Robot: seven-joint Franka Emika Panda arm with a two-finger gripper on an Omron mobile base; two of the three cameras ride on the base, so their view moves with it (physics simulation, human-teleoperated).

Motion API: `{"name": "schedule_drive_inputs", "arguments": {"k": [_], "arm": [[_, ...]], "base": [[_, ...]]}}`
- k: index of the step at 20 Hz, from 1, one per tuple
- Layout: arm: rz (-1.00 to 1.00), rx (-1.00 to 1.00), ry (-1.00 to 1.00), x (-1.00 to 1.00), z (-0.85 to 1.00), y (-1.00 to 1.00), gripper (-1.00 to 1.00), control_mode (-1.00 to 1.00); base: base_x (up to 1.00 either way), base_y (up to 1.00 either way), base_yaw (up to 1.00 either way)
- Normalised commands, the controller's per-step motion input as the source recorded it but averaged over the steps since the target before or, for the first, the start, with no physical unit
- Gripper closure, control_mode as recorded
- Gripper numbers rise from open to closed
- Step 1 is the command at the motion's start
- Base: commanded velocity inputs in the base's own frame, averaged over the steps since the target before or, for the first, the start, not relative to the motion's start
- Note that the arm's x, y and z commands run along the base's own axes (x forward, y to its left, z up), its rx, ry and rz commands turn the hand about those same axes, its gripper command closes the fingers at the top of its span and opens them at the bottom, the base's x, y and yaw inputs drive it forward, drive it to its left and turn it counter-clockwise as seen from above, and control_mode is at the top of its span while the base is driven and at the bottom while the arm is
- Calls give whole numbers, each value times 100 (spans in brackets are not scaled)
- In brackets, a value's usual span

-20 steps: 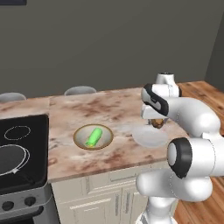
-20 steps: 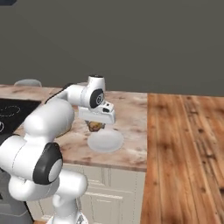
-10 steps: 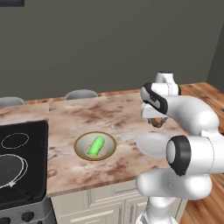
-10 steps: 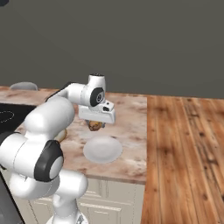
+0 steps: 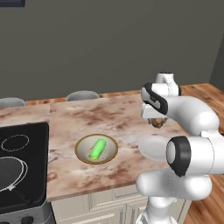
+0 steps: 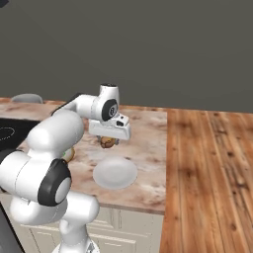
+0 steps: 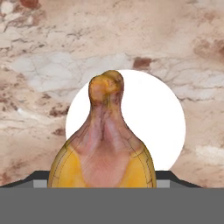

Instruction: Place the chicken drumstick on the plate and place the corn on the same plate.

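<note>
The marble counter (image 5: 113,118) is being overlooked from behind by both base views; the plate (image 7: 170,127) is being viewed closely from above by the hand view.

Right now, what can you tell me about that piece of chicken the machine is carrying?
The chicken drumstick is a small, lumpy golden-brown piece, wide at one end and narrowing to a knobbly tip, with a pinkish streak down its middle. It hangs in the air, held by the pincer, clear of the marble counter. In the hand view its narrow end points out over the white plate below, which it does not touch.
</note>
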Motion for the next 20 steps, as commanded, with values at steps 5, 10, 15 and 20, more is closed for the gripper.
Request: {"name": "schedule_drive_inputs", "arguments": {"k": [5,10,15,20], "arm": [[0,0,0,0,0,0,100,100],[2,0,0,43,-26,-3,100,-100],[0,0,0,37,-63,-43,100,-100],[0,0,0,11,-57,-66,100,-100]], "base": [[58,0,5],[10,0,1],[0,0,0],[0,0,0]]}}
